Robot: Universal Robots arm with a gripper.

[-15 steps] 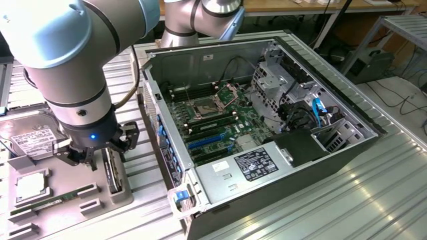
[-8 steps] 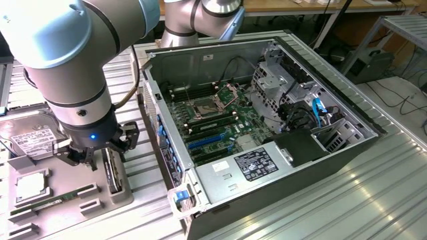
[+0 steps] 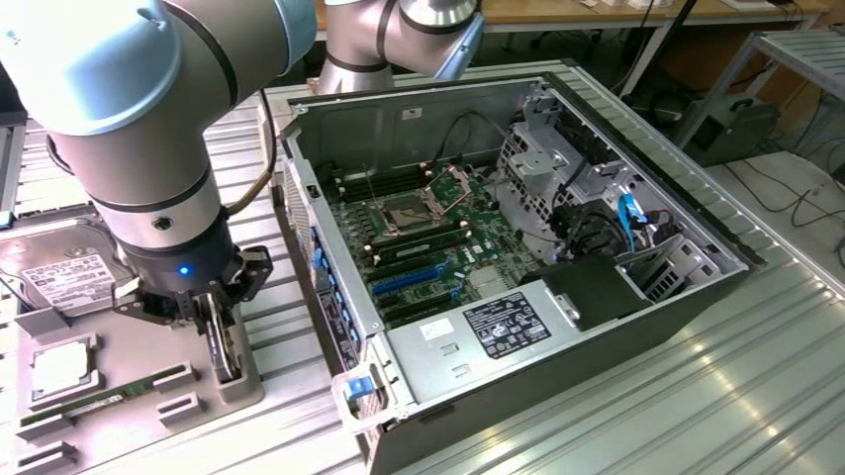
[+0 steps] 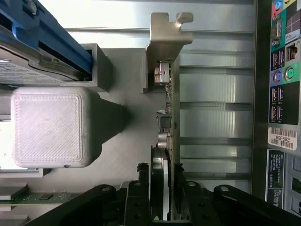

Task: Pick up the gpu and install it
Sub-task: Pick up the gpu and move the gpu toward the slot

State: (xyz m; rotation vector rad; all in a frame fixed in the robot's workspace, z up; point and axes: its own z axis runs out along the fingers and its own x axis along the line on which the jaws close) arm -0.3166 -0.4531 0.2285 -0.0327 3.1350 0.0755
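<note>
Fingers [image 4: 136, 197] snug around upright gpu [image 4: 171, 108]

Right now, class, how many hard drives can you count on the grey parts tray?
1. The hard drive with the white label lies on the grey parts tray at the exterior view's left, beside the arm; others may be hidden behind the arm.

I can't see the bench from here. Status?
Gripper straddling the gpu, jaws on either side. Gpu upright in the grey holder, outside the open case. Nothing in the way.
</note>
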